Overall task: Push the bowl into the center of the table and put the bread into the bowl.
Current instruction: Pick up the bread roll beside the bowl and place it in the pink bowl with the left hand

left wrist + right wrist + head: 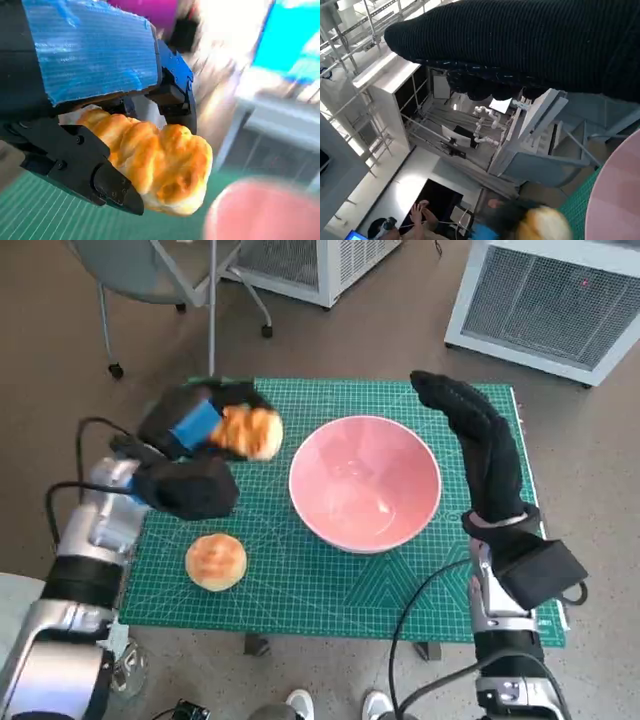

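We see the left hand clamping a bread roll aloft just left of the pink bowl, right hand raised and empty; released early, the roll could strike the rim.

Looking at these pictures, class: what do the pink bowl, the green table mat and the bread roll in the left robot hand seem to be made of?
Round pink bowl: probably plastic or glazed ceramic; smooth, with soft glare inside.
Green gridded table mat: likely rubbery cutting-mat vinyl; matte, with printed white lines.
Golden knotted bread roll, held by the left robot hand: baked dough or a foam replica; browned, slightly glossy crust.
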